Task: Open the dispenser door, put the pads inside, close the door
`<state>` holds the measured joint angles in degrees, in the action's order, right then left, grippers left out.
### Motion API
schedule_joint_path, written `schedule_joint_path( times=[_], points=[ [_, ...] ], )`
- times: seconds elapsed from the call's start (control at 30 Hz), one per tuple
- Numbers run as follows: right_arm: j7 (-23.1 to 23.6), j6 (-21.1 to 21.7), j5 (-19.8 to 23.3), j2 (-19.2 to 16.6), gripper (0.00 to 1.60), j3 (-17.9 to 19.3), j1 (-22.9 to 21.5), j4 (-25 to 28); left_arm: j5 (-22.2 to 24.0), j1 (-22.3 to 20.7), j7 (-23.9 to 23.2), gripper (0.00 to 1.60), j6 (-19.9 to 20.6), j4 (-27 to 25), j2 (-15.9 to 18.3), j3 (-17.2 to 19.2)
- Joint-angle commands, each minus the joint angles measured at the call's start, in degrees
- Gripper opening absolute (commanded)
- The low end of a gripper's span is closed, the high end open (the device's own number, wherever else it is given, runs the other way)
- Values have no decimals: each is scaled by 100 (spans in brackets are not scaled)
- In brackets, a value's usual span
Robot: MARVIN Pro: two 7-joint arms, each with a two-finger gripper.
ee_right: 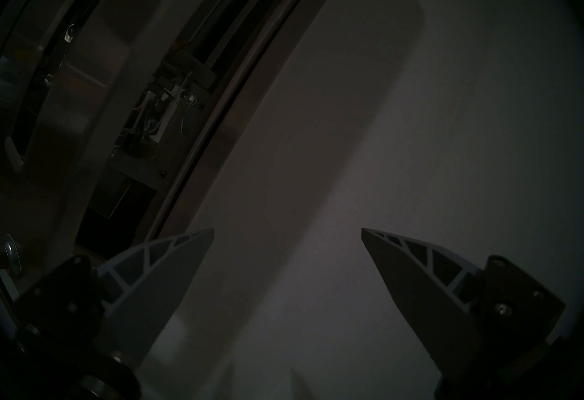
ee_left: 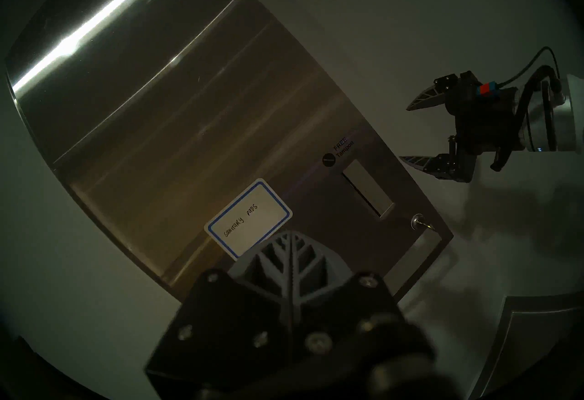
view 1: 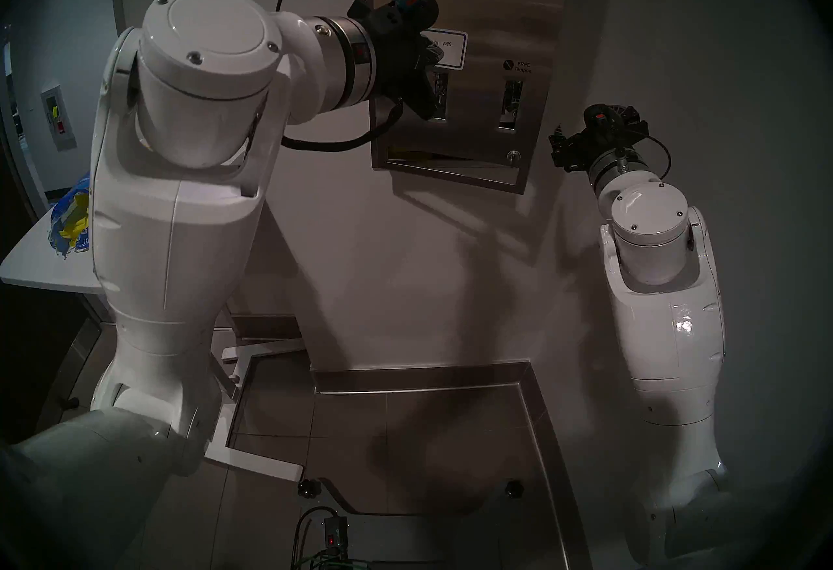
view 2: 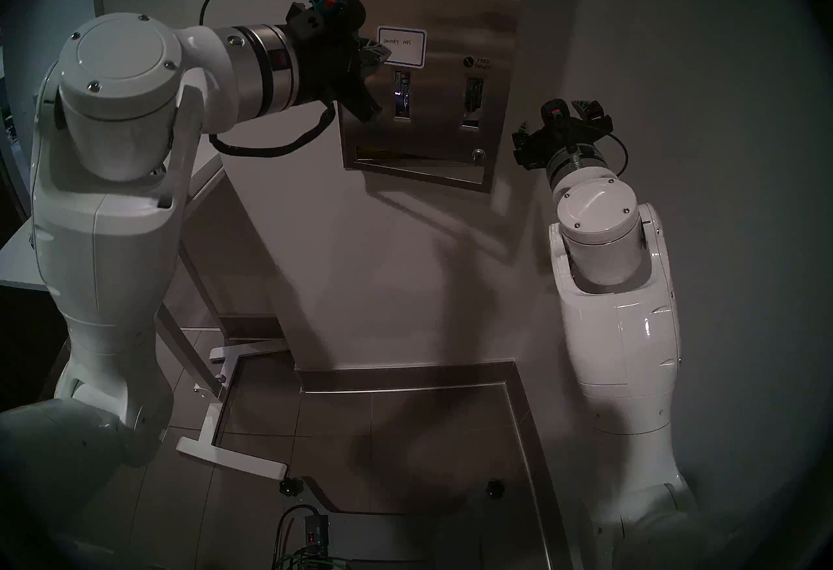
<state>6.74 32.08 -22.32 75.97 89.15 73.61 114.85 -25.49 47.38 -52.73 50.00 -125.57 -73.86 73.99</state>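
The brushed-steel dispenser door (view 1: 487, 14) hangs on the wall and stands slightly ajar at its right edge. It carries a blue-bordered label (ee_left: 249, 219), two lever slots and a round lock (ee_left: 417, 221). My left gripper (ee_left: 290, 233) is shut and empty, its tips in front of the door near the label, clear of its surface; it also shows in the head view (view 1: 430, 55). My right gripper (ee_right: 287, 230) is open and empty, right of the door's free edge near the wall. Through the gap, the right wrist view shows the dispenser's inner mechanism (ee_right: 177, 99). Pads show in the torn bag on the table.
A white table (view 1: 36, 267) stands at the far left with a torn blue-and-yellow plastic bag (view 1: 72, 217) on it. A steel skirting (view 1: 423, 375) runs along the foot of the wall. My left arm hides much of the table.
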Motion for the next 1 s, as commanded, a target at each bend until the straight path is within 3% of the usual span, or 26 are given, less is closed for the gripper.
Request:
schedule_joint_path(
  times=[0.0,0.8,0.97],
  points=[
    [-37,-68,-9,1,160,8,-187,182,69,-638,-66,0,-281,251,-246,82],
    [-41,-73,-10,3,160,8,-189,184,150,-899,-380,0,-360,474,-189,37],
    [-41,-73,-10,3,160,8,-189,184,54,-968,-125,0,-535,785,-421,-116]
  ],
)
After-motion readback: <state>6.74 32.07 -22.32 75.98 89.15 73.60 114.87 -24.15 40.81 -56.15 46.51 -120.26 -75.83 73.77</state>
